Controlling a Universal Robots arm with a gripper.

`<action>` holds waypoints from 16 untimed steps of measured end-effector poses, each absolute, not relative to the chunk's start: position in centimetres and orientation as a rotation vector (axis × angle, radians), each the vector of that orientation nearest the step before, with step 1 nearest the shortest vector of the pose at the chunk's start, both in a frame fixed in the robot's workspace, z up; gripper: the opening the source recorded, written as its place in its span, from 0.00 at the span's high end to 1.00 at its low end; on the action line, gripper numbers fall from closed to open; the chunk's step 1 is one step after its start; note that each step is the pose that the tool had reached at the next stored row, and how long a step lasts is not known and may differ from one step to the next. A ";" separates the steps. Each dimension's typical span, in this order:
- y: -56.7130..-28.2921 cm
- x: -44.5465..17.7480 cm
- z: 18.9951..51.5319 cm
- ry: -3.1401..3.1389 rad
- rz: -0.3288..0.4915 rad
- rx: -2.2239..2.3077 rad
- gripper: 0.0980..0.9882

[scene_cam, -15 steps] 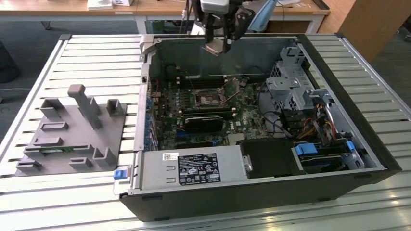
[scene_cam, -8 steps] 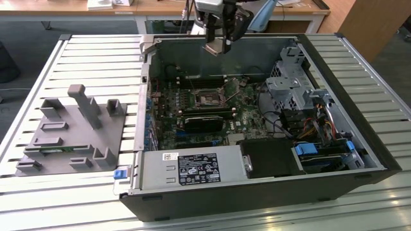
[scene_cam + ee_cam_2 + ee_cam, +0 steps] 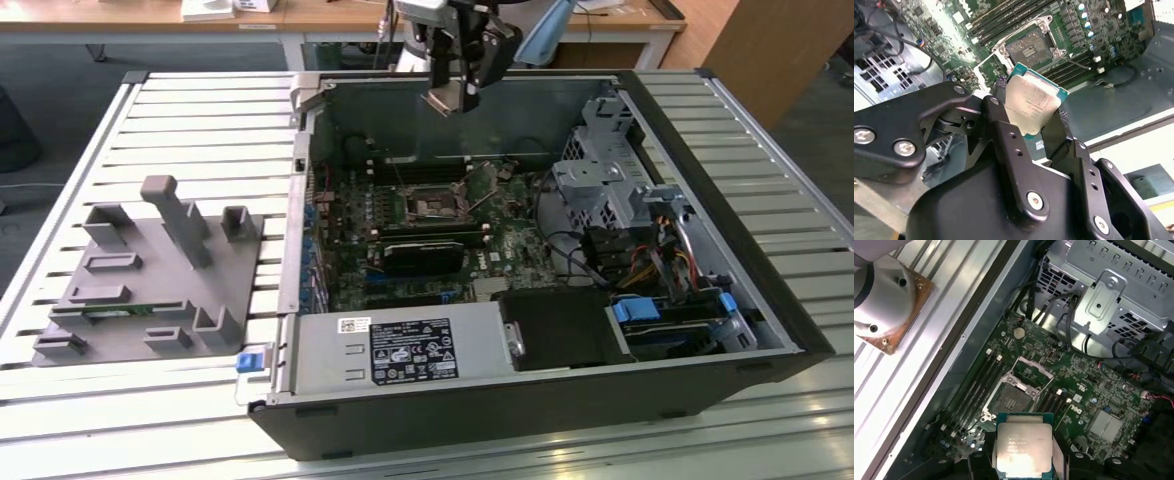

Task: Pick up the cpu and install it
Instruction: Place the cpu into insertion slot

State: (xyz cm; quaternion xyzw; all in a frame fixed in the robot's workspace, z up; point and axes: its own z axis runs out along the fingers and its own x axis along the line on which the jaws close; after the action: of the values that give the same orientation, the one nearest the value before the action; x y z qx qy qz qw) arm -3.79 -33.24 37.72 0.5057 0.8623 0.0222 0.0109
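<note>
Exterior view's left: grey fixture tray [image 3: 147, 275], beside computer case [image 3: 534, 410] | Centre: gripper [image 3: 458, 95] clenched on cpu [image 3: 450, 100] edges, high above CPU socket [image 3: 434, 207] (empty, uncovered) | Risk: bent socket pins from tilted or offset seating; slip from edge-only grip

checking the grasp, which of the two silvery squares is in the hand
The cpu, the one with the teal rim, clamped in the hand and held clear of the board. The other silvery square lies flat on the motherboard.
</note>
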 end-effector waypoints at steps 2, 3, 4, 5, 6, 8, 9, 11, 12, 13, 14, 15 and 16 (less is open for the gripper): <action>-33.2 -3.8 37.7 2.666 0.069 1.618 0.51; -33.2 -3.8 37.7 2.654 0.069 1.637 0.51; -33.2 -3.8 37.7 2.641 0.068 1.657 0.51; -33.2 -3.8 37.7 2.630 0.068 1.674 0.51; -33.2 -3.8 37.7 2.619 0.068 1.690 0.51; -33.2 -3.8 37.7 2.598 0.067 1.722 0.51; -33.2 -3.8 37.7 2.587 0.067 1.738 0.51; -33.2 -3.8 37.7 2.561 0.066 1.774 0.51; -33.2 -3.8 37.7 2.548 0.065 1.793 0.51; -33.2 -3.8 37.7 2.534 0.065 1.812 0.51; -33.2 -3.8 37.7 2.520 0.065 1.831 0.51; -33.2 -3.8 37.7 2.505 0.065 1.850 0.51; -33.2 -3.8 37.7 2.491 0.064 1.868 0.51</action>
State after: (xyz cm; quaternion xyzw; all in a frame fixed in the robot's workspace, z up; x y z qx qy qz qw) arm -3.79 -33.23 37.69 0.5998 0.7998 0.0206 0.0134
